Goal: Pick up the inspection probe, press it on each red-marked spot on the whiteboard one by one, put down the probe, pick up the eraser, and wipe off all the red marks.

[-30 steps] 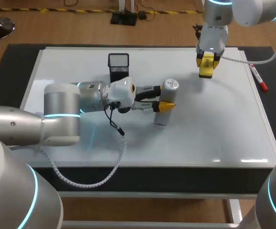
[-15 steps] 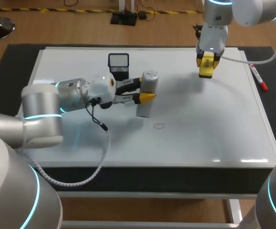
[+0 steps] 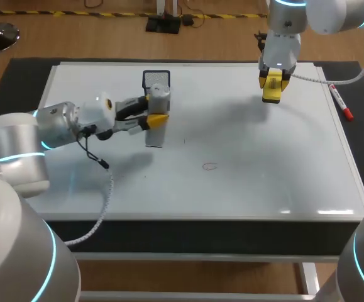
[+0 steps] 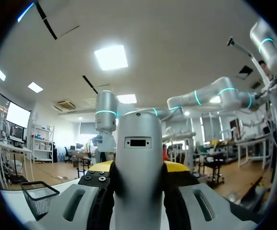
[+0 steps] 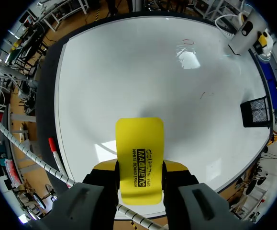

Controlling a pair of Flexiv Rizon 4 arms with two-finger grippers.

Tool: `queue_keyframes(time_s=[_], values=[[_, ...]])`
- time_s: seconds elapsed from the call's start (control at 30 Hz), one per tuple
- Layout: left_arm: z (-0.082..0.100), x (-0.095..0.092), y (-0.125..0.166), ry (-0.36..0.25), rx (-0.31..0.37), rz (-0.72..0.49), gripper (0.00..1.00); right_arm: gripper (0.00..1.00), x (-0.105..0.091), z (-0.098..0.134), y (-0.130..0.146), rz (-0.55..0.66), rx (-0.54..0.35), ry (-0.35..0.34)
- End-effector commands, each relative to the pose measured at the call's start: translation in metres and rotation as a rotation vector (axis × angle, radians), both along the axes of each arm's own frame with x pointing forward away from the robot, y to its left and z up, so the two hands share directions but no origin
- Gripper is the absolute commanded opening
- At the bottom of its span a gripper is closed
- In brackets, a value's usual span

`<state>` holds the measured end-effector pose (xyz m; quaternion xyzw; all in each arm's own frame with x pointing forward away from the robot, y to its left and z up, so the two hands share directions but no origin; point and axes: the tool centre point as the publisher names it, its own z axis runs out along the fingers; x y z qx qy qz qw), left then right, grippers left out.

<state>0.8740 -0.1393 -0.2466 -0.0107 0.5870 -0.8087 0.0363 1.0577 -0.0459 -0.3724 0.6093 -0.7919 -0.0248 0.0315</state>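
Left end effector (image 3: 154, 108) pinches the probe (image 3: 154, 133), upright at the whiteboard's (image 3: 263, 163) 10 o'clock by the basket (image 3: 156, 78) — set-down seems in hand. Right end effector (image 3: 271, 85) grips the eraser (image 3: 271, 94) at 1 o'clock — next, wiping the red mark (image 3: 210, 167) near centre.

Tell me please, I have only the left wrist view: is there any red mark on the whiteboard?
Observer: Yes. A small red mark is on the whiteboard, apart from the inspection probe, toward the right arm's side.
Operator: Is the right gripper free?
Observer: No. The right gripper is shut on a yellow eraser, above the whiteboard's far part.
Operator: Anything else near the board?
Observer: A red marker pen lies along its right edge.
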Motion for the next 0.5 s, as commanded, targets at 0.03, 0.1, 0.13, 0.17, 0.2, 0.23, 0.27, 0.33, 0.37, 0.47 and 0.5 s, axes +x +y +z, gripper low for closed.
queue_keyframes(time_s=[0.03, 0.1, 0.13, 0.17, 0.2, 0.23, 0.27, 0.33, 0.37, 0.47, 0.5], values=[[-0.001, 0.003, 0.021, -0.005, -0.006, -0.003, 0.00, 0.00, 0.001, 0.001, -0.001, 0.002, -0.003, 0.002], [-0.002, 0.006, 0.029, -0.008, -0.008, -0.003, 0.00, 0.00, 0.001, 0.001, -0.001, 0.002, -0.003, 0.002], [-0.002, 0.007, 0.033, -0.015, -0.011, -0.009, 0.00, 0.00, 0.001, 0.001, -0.001, 0.002, -0.003, 0.002], [-0.002, 0.008, 0.036, -0.026, -0.010, -0.022, 0.00, 0.00, 0.001, 0.001, -0.001, 0.002, -0.003, 0.002], [-0.002, 0.009, 0.039, -0.028, -0.007, -0.020, 0.00, 0.00, 0.001, 0.001, -0.001, 0.002, -0.003, 0.002], [-0.003, 0.010, 0.043, -0.028, -0.016, -0.018, 0.00, 0.00, 0.001, 0.001, -0.001, 0.002, -0.003, 0.002], [-0.003, 0.011, 0.046, -0.029, -0.023, -0.021, 0.00, 0.00, 0.001, 0.001, -0.001, 0.002, -0.003, 0.002], [-0.004, 0.013, 0.053, -0.032, -0.022, -0.019, 0.00, 0.00, 0.001, 0.001, -0.001, 0.002, -0.003, 0.002], [-0.004, 0.014, 0.055, -0.032, -0.023, -0.018, 0.00, 0.00, 0.001, 0.001, -0.001, 0.002, -0.003, 0.002], [-0.006, 0.016, 0.062, -0.033, -0.024, -0.013, 0.00, 0.00, 0.001, 0.001, -0.001, 0.002, -0.003, 0.002], [-0.006, 0.017, 0.065, -0.031, -0.023, -0.013, 0.00, 0.00, 0.001, 0.001, -0.001, 0.002, -0.003, 0.002]])
